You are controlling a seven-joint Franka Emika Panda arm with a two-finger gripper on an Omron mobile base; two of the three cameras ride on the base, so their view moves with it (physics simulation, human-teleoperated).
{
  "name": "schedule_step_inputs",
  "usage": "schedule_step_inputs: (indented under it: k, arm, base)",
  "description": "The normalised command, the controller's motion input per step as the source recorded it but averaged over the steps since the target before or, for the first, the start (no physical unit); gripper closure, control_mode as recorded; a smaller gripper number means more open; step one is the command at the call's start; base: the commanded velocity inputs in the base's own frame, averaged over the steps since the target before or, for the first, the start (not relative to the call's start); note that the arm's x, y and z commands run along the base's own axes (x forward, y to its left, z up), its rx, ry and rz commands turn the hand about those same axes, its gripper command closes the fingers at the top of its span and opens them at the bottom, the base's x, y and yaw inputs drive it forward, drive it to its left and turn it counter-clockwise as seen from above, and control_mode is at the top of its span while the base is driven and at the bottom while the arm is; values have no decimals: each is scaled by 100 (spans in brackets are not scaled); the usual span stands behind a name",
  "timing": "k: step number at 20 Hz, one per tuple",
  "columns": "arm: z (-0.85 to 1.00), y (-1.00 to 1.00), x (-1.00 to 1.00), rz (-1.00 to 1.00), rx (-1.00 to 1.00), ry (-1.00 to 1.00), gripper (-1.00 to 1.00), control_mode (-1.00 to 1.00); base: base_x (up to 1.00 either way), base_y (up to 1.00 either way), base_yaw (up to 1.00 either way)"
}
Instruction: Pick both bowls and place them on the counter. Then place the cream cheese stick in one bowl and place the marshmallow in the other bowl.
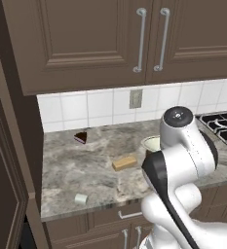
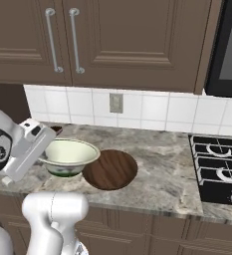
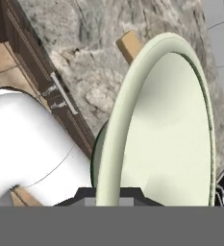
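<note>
Holding the cream bowl by its rim, our gripper has its jaws pinched shut on it, low over the counter beside the wooden bowl, probably so we can set both bowls side by side.

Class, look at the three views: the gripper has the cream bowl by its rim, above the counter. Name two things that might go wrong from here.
1. The gripper pinches only the rim of the cream bowl, so the bowl might tilt or slip as it is lowered.
2. The wooden bowl sits right beside it on the counter; setting down carelessly might knock or overlap it.
</note>
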Motion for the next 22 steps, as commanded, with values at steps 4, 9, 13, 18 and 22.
schedule_step_inputs:
  k: [4,9,13,18,22]
  arm:
    - [-10,34,14,28,0,-11,100,-100]
    - [-23,73,0,33,0,-8,100,-100]
    - [-38,90,0,29,-1,-3,100,-100]
    - [-17,5,2,5,-3,0,100,-100]
    - [-14,21,24,0,-1,-2,100,-100]
  base:
    - [0,0,0]
    - [0,0,0]
    - [0,0,0]
    - [0,0,0]
    - [0,0,0]
